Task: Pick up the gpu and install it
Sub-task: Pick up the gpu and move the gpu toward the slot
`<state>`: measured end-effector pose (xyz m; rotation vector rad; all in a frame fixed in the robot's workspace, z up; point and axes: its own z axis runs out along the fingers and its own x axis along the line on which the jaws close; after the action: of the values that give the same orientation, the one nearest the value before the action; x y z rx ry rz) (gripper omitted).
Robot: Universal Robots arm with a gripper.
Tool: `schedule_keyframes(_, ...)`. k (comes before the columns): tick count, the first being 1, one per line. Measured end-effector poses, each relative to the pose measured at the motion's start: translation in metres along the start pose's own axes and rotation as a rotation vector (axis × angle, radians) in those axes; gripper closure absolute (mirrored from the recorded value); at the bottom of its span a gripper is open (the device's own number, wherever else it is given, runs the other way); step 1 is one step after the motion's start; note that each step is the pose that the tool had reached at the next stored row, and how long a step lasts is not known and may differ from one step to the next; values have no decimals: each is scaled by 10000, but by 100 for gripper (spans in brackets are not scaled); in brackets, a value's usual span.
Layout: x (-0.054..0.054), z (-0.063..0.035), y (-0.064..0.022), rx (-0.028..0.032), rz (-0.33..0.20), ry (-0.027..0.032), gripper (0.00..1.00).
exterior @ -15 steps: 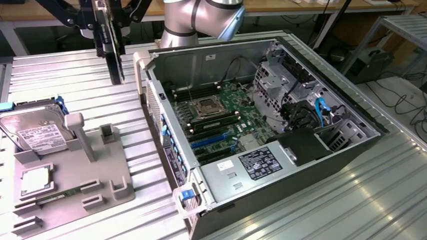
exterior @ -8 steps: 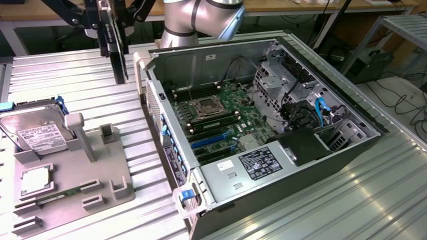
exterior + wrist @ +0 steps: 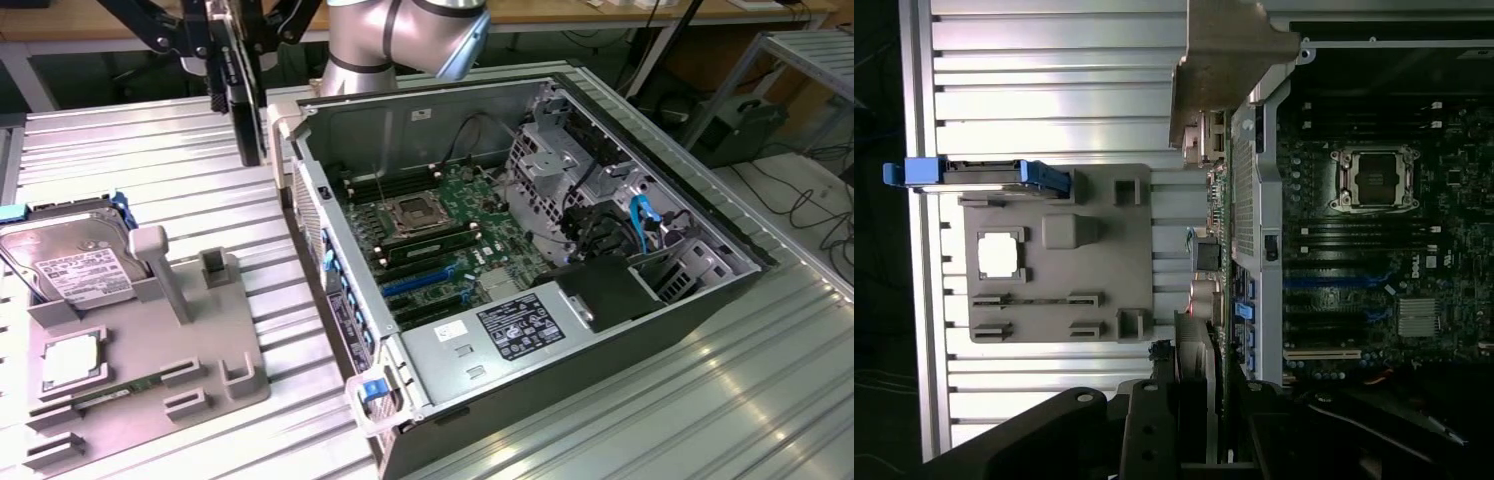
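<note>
The claw (image 3: 230, 40) is clamped on the gpu (image 3: 246, 110), which hangs edge-on beneath it. The case (image 3: 400, 100) has its outer wall just beside the card's lower edge. Bare counter (image 3: 147, 150) lies below.

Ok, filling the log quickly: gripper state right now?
Gripper: jaws closed, holding the gpu edge-on beside the open computer case.

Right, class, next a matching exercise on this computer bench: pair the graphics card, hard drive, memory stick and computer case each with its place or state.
Things:
1 graphics card
2 hard drive
3 memory stick
4 computer case

Places or states:
A side open, circuit board showing
B held up in the gripper
C silver box with a white label
D narrow green strip lying in the grey holder

Pairs: 1-B, 2-C, 3-D, 4-A
</note>
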<state>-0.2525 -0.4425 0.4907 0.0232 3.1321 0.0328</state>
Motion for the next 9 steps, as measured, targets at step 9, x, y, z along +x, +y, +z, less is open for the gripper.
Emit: schedule_keyframes(9,-91,2,1,0,0,0,72)
